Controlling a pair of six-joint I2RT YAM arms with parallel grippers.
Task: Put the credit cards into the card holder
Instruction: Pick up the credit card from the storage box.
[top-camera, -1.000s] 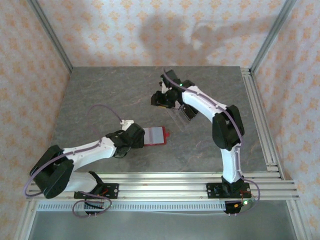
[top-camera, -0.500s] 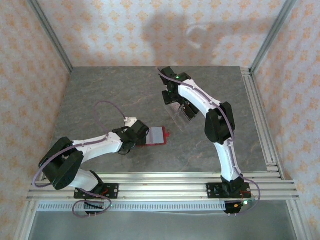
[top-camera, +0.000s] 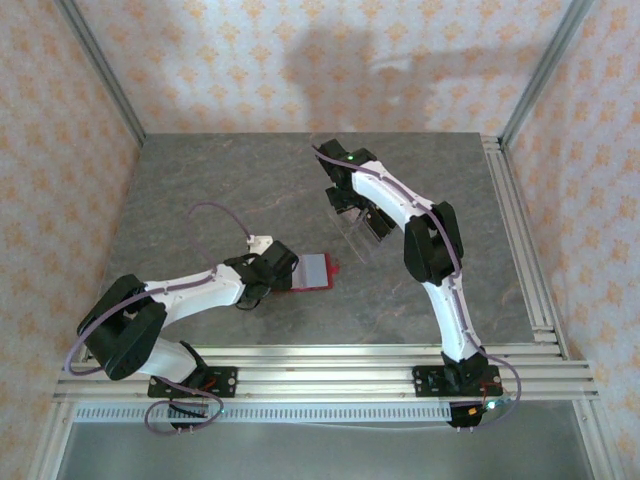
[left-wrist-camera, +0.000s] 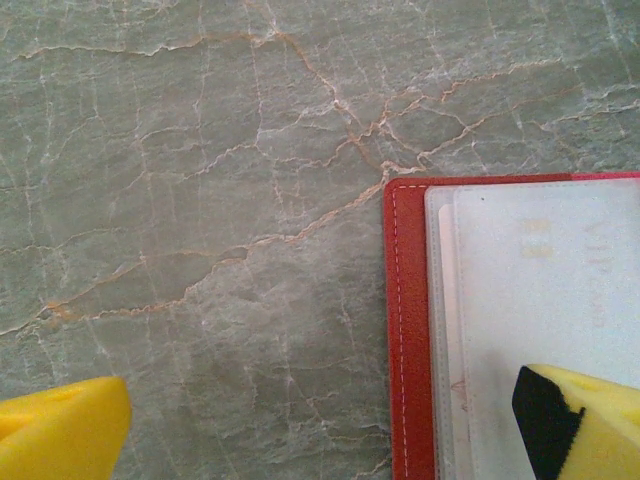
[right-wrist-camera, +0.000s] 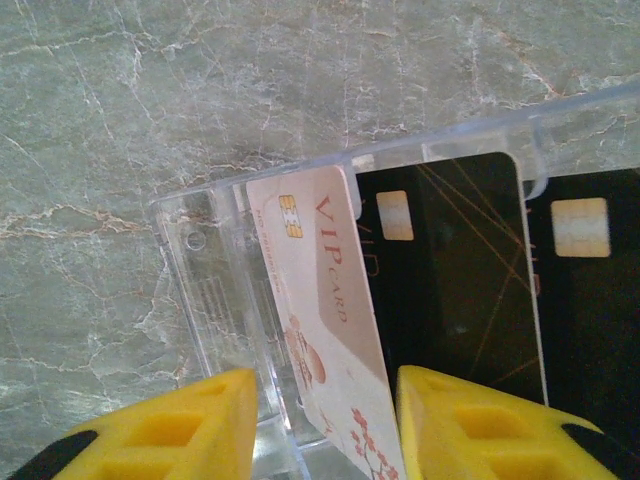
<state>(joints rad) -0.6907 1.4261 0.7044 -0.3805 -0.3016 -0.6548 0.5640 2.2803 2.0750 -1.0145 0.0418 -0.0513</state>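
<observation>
Card holder (left-wrist-camera: 405, 350) and credit cards inspected on a tabletop (top-camera: 200, 190) with a matt, grey-green stone pattern, veined in pale and rust-coloured lines.

Clear stand (right-wrist-camera: 205, 290): transparent hard plastic with rounded corners and ribbed slots. In the top view it sits toward 1 o'clock from the card holder, apart from it. Two glossy black cards (right-wrist-camera: 450, 270) with gold chips and fine gold lines stand in its slots. At their 9 o'clock is one pinkish card (right-wrist-camera: 320, 290). This card is thin and rectangular with rounded corners, a gold chip, red "VIP card" lettering and a floral print, and it sits askew to the black ones.

Card holder: lies flat and open just toward 6 o'clock from the tabletop's centre. The cover is red and leather-like with pale stitching along the border. A pale translucent pocket lies inside, and a smooth, faintly embossed grey-blue credit card (left-wrist-camera: 540, 280) rests on it.

Left fingers (left-wrist-camera: 60, 435): yellow, blocky, spread wide, grasping nothing. One black-padded tip is over the grey-blue credit card; contact cannot be told.

Right fingers (right-wrist-camera: 170, 425): yellow, apart on either side of the pinkish card's lower end, not clamped on it.
</observation>
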